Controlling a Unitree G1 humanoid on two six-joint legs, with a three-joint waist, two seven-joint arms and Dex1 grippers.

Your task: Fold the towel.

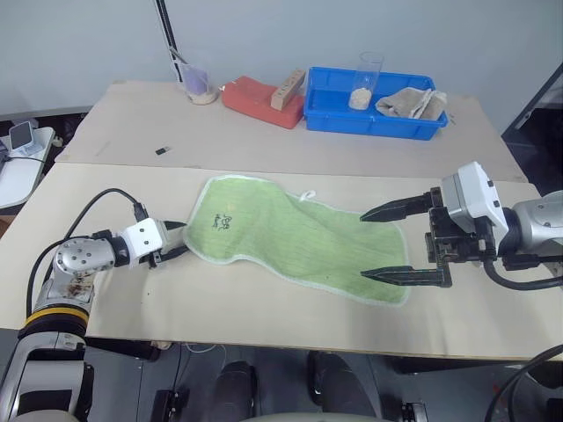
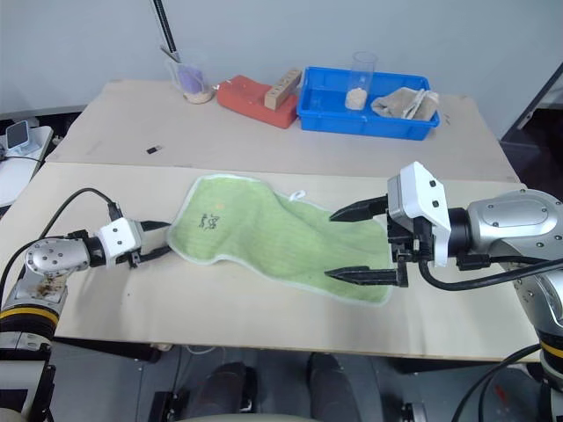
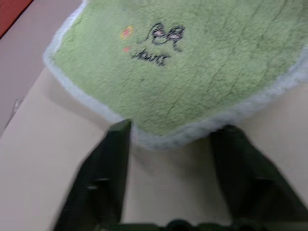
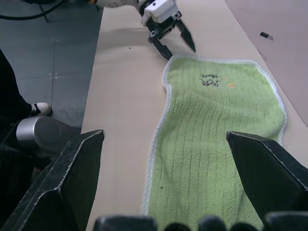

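While both arms reach in over the counter, the scene reads as follows.
Left claw: low over the counter at the towel's left end, its two black fingers apart, with the white-edged corner lying between their tips; I cannot tell whether they pinch it.
Right claw: raised above the towel's right end, fingers spread wide, holding nothing.
Towel: light green, lying flat and unfolded on the near counter, running from upper left to lower right, with a wavy near edge, a dark printed mark near the left end and a small white loop on the far edge.
Nearby: a small dark object lies on the far counter, well apart from the towel.
Far counter: a blue bin holding a clear cup and a beige cloth; just beside it a red cloth with a wooden block on top; farther left a clear beaker.
In the way: only the claws' own fingers overlap the towel.
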